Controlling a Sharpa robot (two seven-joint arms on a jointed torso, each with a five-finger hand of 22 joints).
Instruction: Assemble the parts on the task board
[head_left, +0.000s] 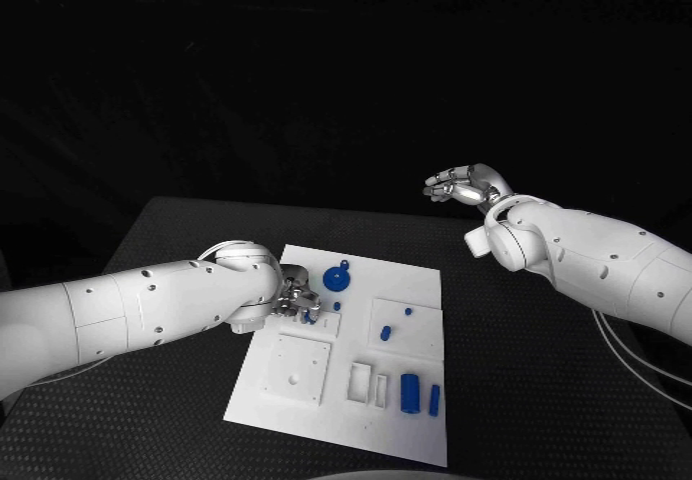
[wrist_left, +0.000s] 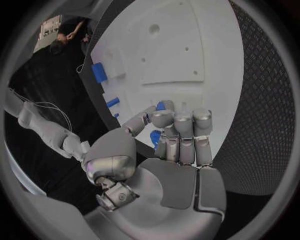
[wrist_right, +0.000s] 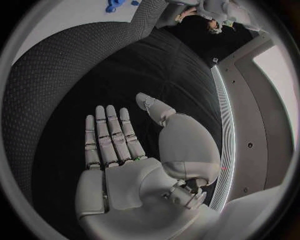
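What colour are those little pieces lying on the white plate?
Blue. The small pieces on the white plate show best in the head view.

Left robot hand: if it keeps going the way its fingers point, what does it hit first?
Probably the white block just under the left robot hand's curled fingertips, then the task board. Depth is unclear.
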